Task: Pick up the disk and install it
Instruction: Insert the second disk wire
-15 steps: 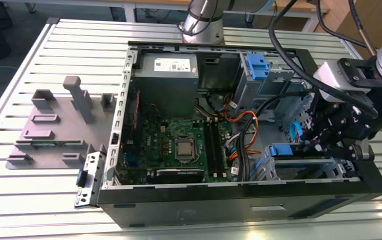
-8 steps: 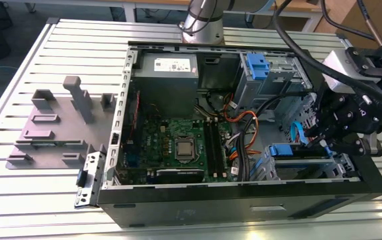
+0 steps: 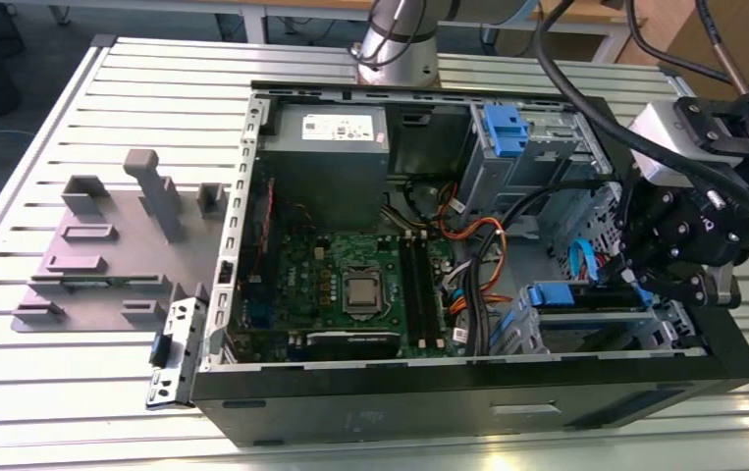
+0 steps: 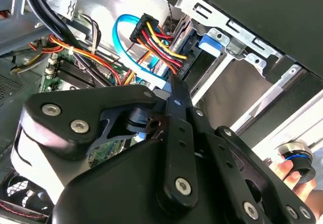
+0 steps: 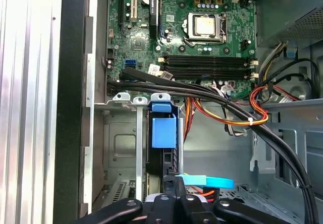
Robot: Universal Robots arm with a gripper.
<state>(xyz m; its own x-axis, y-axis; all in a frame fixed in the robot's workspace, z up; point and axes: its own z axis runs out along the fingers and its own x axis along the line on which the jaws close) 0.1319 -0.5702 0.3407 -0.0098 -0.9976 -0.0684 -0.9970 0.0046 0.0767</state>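
Sitting edge-up in the drive cage [image 5: 126, 133] near the case's front corner, the disk [image 5: 164, 133] shows its blue bracket. The gripper [image 5: 174, 183] looks pinched narrow right at its end, probably pushing it home beside the motherboard [image 5: 202, 32].

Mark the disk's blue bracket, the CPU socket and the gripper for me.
disk [image 5: 164, 132], first wrist view, on its blue bracket tab.
CPU socket [image 5: 205, 26], first wrist view, on the chip's metal top.
gripper [image 3: 636, 282], exterior view, at its fingertips.

Claw [image 5: 172, 183] lowered (fingers together), arm angled.
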